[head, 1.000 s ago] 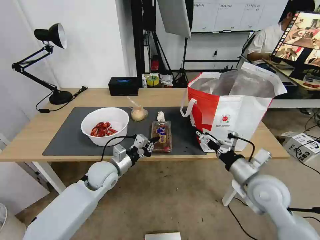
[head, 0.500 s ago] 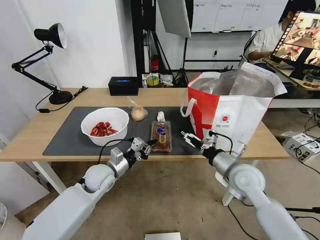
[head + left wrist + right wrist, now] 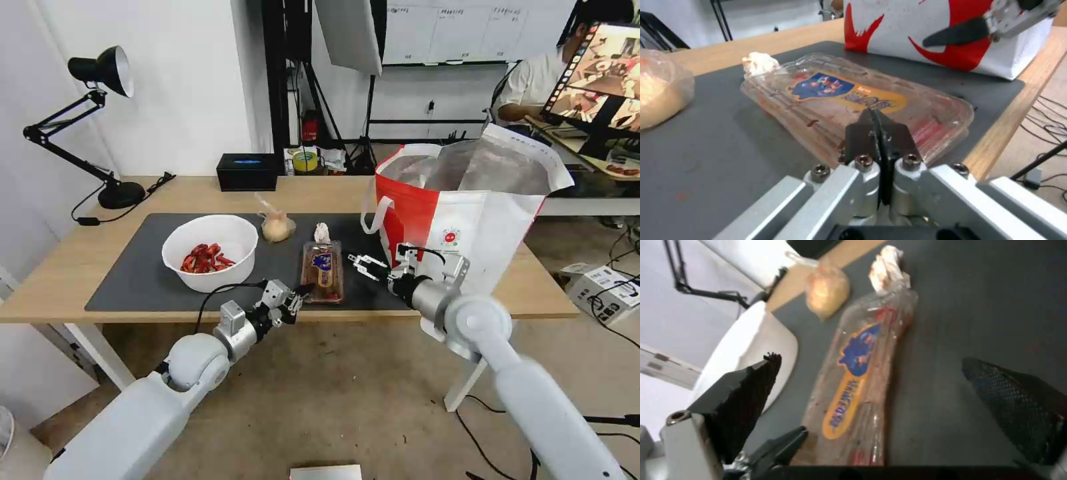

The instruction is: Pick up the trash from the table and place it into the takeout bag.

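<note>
The counter point(image 3: 80, 267) carries the takeout bag point(image 3: 467, 220) at its right end and, on the dark grey mat point(image 3: 133, 280), a clear hinged plastic tray point(image 3: 323, 271) lying flat just left of the bag, its long axis running from the near edge toward the far side with a crumpled tissue point(image 3: 322, 232) at its far end. The right gripper point(image 3: 358, 265), fingers spread apart, hovers just right of the tray's middle, pointing left across its short width. The left gripper point(image 3: 301, 291), fingers pressed together on nothing, sits at the tray's near left corner, so I judge both about equally near, the right better placed to straddle it.
</note>
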{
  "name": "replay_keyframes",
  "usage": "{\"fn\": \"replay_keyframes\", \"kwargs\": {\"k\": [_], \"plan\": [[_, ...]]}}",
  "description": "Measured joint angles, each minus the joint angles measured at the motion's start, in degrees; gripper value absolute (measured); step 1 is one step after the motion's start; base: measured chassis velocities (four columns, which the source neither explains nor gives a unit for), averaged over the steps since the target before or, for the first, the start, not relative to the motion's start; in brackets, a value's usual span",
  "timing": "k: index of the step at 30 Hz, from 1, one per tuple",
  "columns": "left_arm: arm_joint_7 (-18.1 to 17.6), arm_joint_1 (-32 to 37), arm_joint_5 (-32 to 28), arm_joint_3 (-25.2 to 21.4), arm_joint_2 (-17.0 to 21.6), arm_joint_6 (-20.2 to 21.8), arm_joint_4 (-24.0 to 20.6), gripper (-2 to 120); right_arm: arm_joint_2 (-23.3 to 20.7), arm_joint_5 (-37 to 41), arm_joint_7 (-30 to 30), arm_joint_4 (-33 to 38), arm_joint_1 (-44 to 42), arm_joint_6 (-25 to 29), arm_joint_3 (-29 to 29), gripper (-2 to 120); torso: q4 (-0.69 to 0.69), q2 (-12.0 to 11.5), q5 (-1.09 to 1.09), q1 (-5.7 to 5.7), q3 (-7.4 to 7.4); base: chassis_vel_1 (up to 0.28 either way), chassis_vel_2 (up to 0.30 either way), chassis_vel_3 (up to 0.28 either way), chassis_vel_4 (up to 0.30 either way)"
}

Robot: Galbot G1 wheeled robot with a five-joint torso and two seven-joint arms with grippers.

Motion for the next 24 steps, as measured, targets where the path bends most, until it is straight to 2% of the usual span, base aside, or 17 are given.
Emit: {"fn": "replay_keyframes", "kwargs": {"k": [11,24], "plan": [[0.0,0.1,-0.2,-0.1,-0.1,-0.3,-0.4,0,0.8,4.8,3.6,-4.1,5.8,-4.3,-2.5,100,0.0,0.0,0.0,0.0,0.0,0.0,0.0,0.0,0.0],[0.2,0.4,-0.3,-0.7,0.3,-0.8,-0.6,0,5.2,4.8,6.8,-9.7,12.3,-6.0,-7.5,100,0.0,0.0,-0.01,0.0,0.0,0.0,0.0,0.0,0.0]]}}
